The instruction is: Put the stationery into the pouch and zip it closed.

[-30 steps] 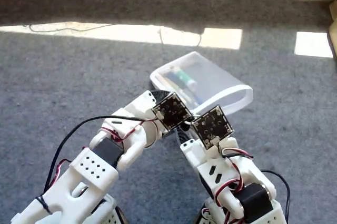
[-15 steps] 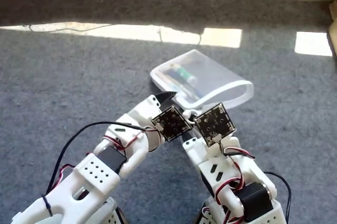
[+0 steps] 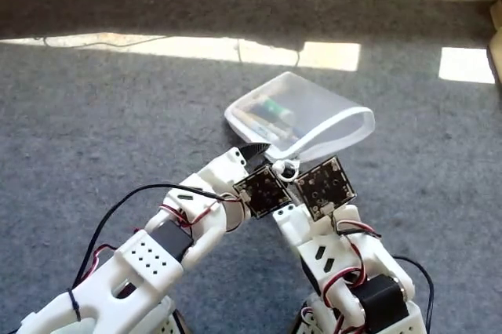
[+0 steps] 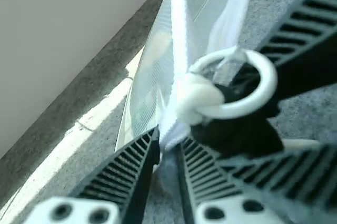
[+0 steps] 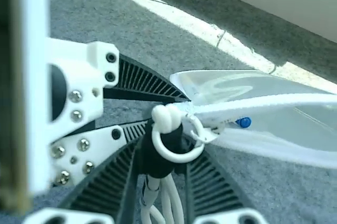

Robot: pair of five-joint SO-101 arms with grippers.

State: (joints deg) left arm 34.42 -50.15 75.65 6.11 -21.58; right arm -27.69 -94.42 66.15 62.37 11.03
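Item: translucent pouch (image 3: pixel 314 118), lying on grey carpet (image 3: pixel 94 114) about midway between the side edges and nearer the far edge. Stationery (image 3: pixel 271 112) is inside (one piece green and white), and the mouth gapes. Left gripper (image 4: pixel 167 142): jaws pinched together on the pouch's white zip edge at its near corner. Right gripper (image 5: pixel 167 153): jaws clamped on the dark, white-ringed zip pull (image 5: pixel 154 162), just beside the left gripper.
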